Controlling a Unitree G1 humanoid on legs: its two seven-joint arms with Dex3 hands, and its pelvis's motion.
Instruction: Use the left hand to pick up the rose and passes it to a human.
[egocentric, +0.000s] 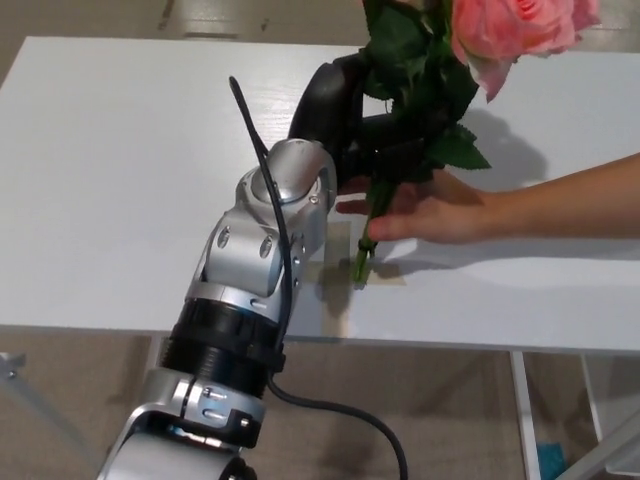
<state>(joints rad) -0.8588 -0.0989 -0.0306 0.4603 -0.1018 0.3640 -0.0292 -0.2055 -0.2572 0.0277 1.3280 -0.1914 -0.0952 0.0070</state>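
Note:
My left hand (355, 125) is shut on the rose's green stem (372, 225), holding it upright above the white table (120, 170). The pink bloom (520, 25) and dark leaves (425, 90) rise at the top of the head view. A person's open hand (430, 210) reaches in from the right, palm up, just behind and touching the stem below my fingers. The stem's cut end hangs over the tape mark. My right hand does not show.
A cross of tan tape (335, 290) lies on the table near its front edge (450, 345). A black cable (340, 405) hangs from my left forearm. The person's forearm (570, 200) stretches across the table's right side.

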